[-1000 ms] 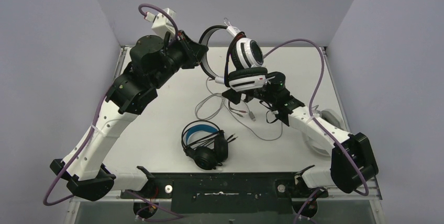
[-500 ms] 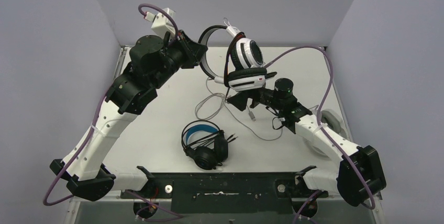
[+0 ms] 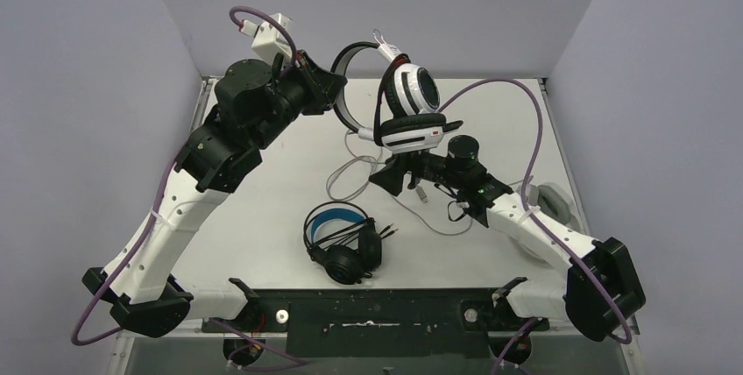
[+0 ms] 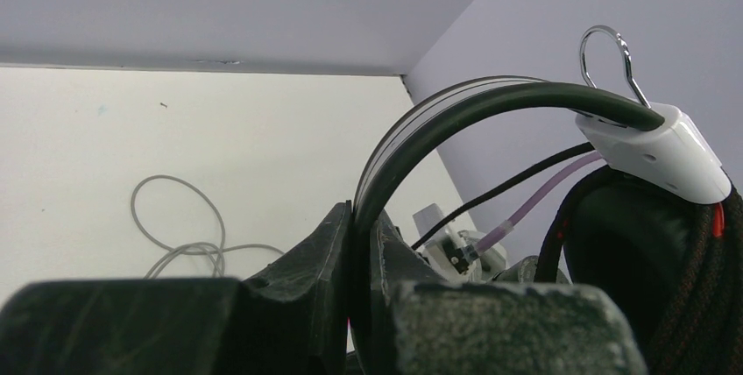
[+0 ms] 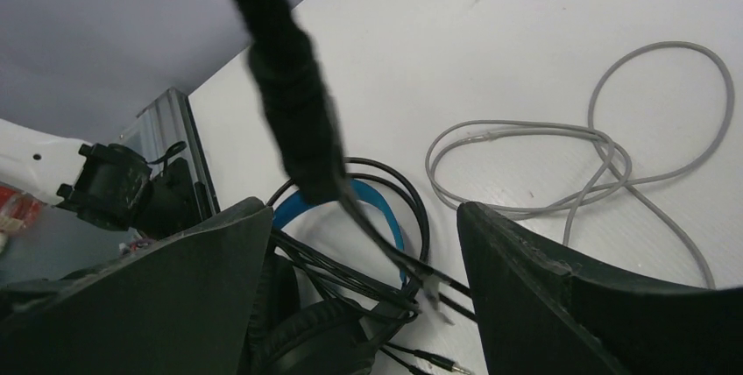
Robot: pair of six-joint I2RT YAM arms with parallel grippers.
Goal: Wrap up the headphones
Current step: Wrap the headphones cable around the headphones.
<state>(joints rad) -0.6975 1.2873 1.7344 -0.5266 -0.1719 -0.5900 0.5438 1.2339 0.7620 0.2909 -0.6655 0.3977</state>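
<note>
My left gripper (image 3: 338,88) is shut on the dark headband (image 4: 456,108) of a white and black headset (image 3: 412,99), holding it high over the back of the table. Its ear cups hang to the right, with a thick braided cable (image 5: 280,60) dangling from them. My right gripper (image 3: 396,173) is open just below the cups, and the tip of that cable hangs between its fingers (image 5: 561,287) without being pinched. A black headset with a blue-lined headband (image 3: 343,239) lies near the front, its black cable bunched on it.
A pale grey cable (image 3: 350,173) lies in loose loops on the table beneath the raised headset. A white rounded object (image 3: 550,200) sits at the right edge, partly hidden behind my right arm. Grey walls close in the back and both sides.
My right arm has swung its wrist and moved its gripper a little forward under the hanging ear cups. The left arm and the raised headset have stayed put.
</note>
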